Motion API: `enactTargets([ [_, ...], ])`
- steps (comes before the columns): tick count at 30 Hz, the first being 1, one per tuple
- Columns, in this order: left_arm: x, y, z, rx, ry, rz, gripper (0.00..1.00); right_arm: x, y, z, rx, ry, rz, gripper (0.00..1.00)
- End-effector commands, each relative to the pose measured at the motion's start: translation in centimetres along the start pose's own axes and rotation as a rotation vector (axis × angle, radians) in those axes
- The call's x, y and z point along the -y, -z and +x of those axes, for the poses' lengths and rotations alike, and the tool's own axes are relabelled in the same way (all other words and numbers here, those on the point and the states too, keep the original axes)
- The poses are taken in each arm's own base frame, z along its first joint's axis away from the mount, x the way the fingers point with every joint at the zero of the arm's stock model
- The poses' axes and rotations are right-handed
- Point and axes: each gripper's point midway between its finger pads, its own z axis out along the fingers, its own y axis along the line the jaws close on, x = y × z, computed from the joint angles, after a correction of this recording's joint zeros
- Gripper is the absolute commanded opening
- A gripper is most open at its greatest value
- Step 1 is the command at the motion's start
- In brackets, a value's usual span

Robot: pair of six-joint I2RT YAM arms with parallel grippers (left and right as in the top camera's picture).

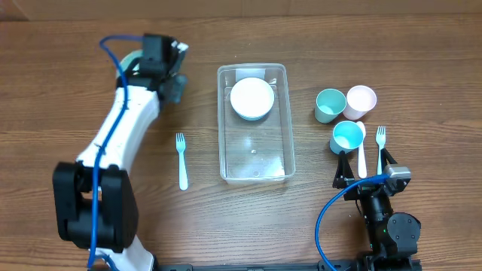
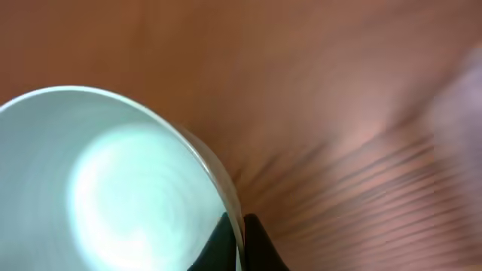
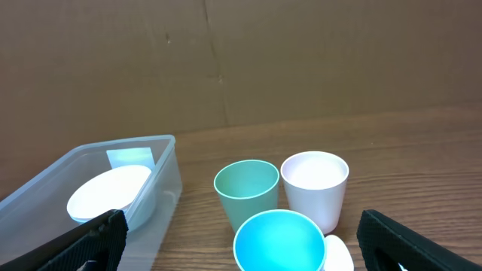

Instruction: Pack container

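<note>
container [image 1: 256, 154], clear smooth round-cornered plastic, sits central on the table [image 1: 422, 45]. at 10 o'clock, left end effector [image 2: 237, 223] pinches the rim of a glossy teal bowl [image 2: 98, 188]; a round white bowl [image 1: 251, 98] fills the container's 12 o'clock end; right end effector [image 1: 364, 167], at 5 o'clock, is spread wide.

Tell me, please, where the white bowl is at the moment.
In the overhead view the white bowl sits inside the clear container, at its far end in the middle of the table, with the green cup to its right.
</note>
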Motion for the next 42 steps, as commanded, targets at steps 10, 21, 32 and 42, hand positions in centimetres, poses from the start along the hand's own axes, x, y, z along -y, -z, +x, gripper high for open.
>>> enactTargets([
  [10,19.9,10.2,-7.3,0.27,-0.313,0.253,0.04,-0.1,0.0,0.2,0.003,0.002,-0.005,1.0],
  [21,24.9,3.0,-2.6,0.093,-0.4,0.303,0.13,-0.1,0.0,0.2,0.003,0.002,-0.005,1.0],
  [32,18.4,8.4,-6.8,0.173,-0.218,0.082,0.19,-0.1,0.0,0.2,0.003,0.002,-0.005,1.0],
  [42,5.3,22.3,4.6,-0.079,0.348,0.18,0.45,-0.1,0.0,0.2,0.003,0.002,-0.005,1.0],
])
